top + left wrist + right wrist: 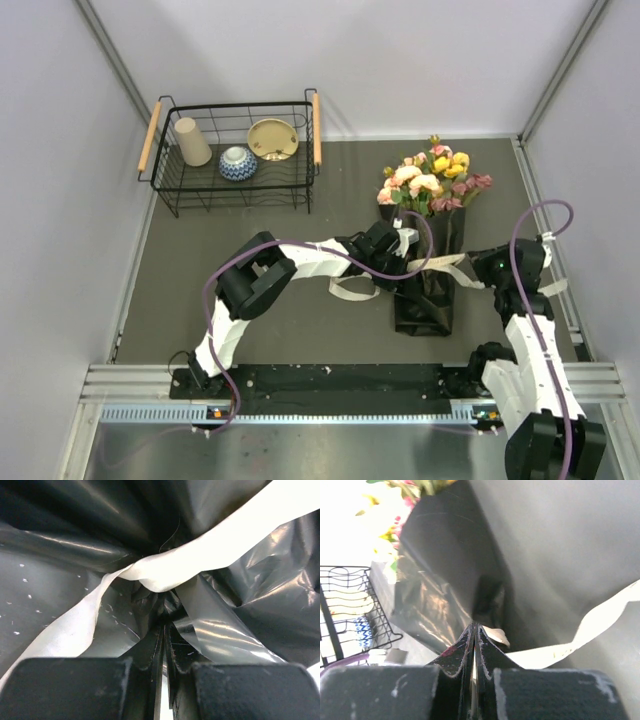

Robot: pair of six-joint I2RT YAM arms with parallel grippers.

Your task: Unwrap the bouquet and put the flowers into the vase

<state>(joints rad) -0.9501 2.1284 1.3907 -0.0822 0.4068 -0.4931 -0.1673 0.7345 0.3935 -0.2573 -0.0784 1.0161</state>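
The bouquet [428, 200] lies on the dark table. Its pink, peach and yellow flowers [432, 178] point to the far side, and its black wrap [424, 300] points toward me. A cream ribbon [350, 290] trails loose to the left of the wrap and runs across it to the right. My left gripper [403, 250] is at the wrap's upper left; in the left wrist view it [165, 627] is shut on a fold of the black wrap [235, 630], below the ribbon [200, 565]. My right gripper [478, 268] [474, 626] is shut on the ribbon [590, 625]. The vase is out of view.
A black wire basket [165, 185] with wooden handles stands at the back left. It holds a beige cup [191, 141], a blue-patterned bowl [238, 163] and a tan dish [272, 139]. Walls close in the table on the left, back and right.
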